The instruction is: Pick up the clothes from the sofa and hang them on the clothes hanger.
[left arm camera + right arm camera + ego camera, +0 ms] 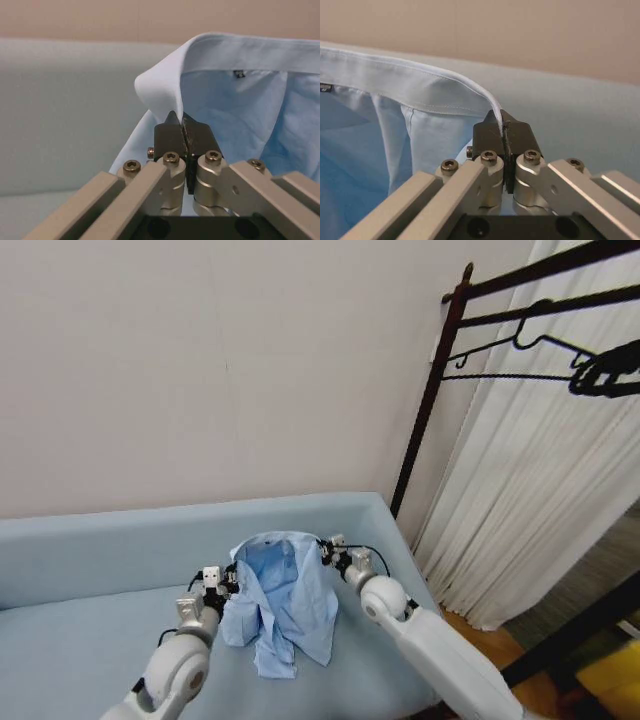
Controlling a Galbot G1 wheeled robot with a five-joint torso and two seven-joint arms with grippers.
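A light blue shirt [283, 600] hangs between my two grippers just above the pale blue sofa [90, 570], its collar spread open and its body draping onto the seat. My left gripper [232, 577] is shut on the collar's left end; the left wrist view shows the collar [160, 95] pinched in the black fingertips [172, 132]. My right gripper [327, 552] is shut on the collar's right end, where the shirt edge [445, 80] runs into the closed fingertips [517, 135]. A dark clothes rack [440, 370] stands at the sofa's right end, with black hangers [605, 375] on its bars.
A plain beige wall rises behind the sofa. White curtains [540, 500] hang to the right behind the rack. A dark bar and wooden floor [560, 650] show at the lower right, beside the sofa's right arm.
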